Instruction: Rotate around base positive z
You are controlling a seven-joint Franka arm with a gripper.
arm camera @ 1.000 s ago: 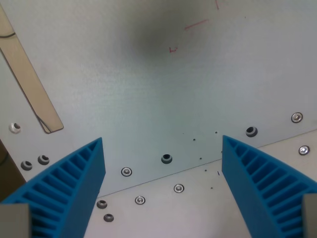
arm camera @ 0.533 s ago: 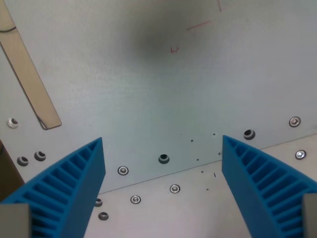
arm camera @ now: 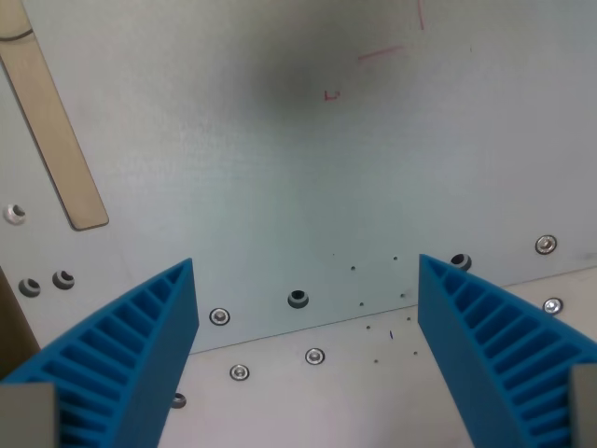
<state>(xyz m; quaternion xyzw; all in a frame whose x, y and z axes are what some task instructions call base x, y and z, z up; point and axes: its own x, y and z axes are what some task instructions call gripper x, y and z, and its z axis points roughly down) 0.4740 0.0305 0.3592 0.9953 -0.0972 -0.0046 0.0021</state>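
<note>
In the wrist view my gripper [arm camera: 306, 280] is open and empty, its two blue ribbed fingers [arm camera: 131, 359] at the lower left and lower right. It hangs above a grey metal table plate [arm camera: 308, 177]. Nothing lies between the fingers but the bare plate, a seam [arm camera: 308, 324] between two plates, and bolt holes [arm camera: 298, 300].
A tan strip of tape [arm camera: 51, 131] runs slantwise at the wrist view's upper left. Faint red pen marks [arm camera: 381, 54] are at the top right. Several screws [arm camera: 314, 357] and holes line the plate seam. A brown edge [arm camera: 11, 322] shows at the far left.
The whole scene has turned slightly clockwise in the wrist view; the tape strip stands steeper. The camera has rotated; the gripper stays open.
</note>
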